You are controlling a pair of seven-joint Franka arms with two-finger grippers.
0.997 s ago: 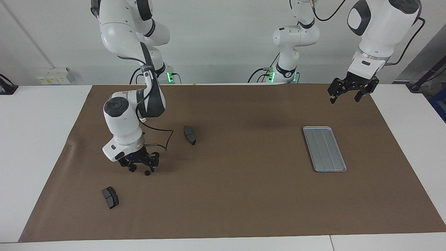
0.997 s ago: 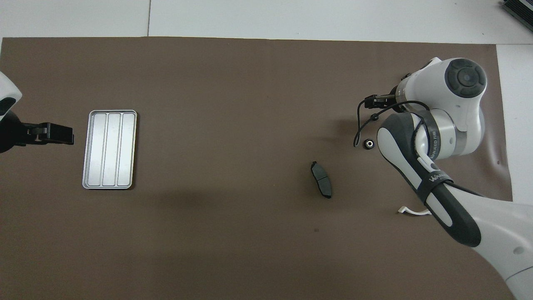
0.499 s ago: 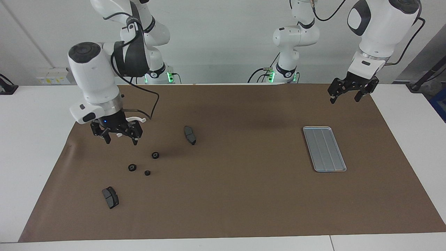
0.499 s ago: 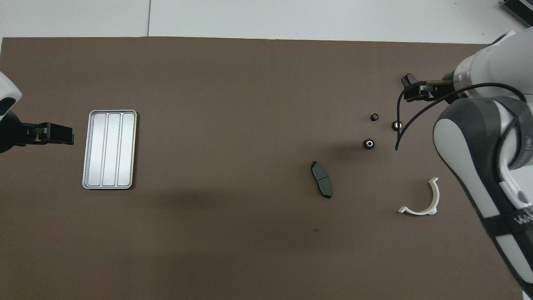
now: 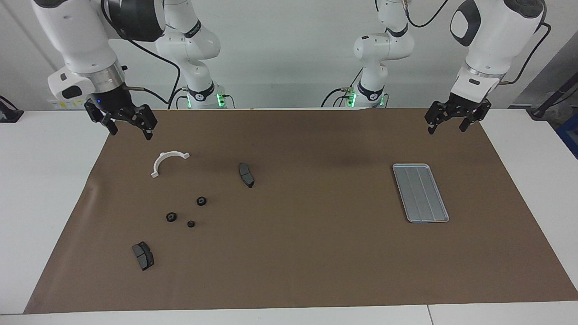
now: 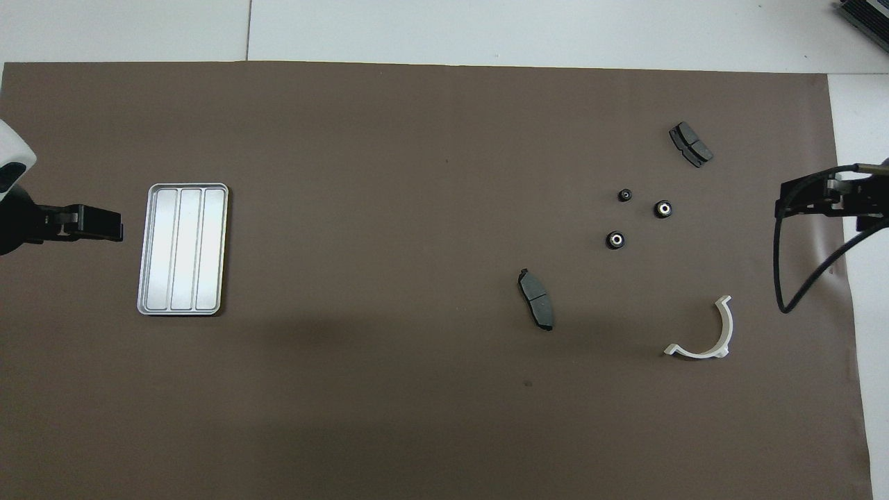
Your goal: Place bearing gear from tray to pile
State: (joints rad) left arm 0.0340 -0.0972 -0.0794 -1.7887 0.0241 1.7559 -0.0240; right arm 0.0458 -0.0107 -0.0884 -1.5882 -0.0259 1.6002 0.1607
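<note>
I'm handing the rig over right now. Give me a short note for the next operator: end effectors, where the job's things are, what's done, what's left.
Left end effector: open, holding nothing, up over the mat's edge at its own end; that arm waits.
Right end effector: open, holding nothing, raised over the mat's corner at its own end.
Tray: toward the left arm's end, nothing in it.
Pile: three black gears on the mat toward the right arm's end, apart from one another, between the white bracket and a dark pad. A second pad lies nearer the middle.
Done: no gear remains on the tray.
Left: nothing visible to move.
</note>
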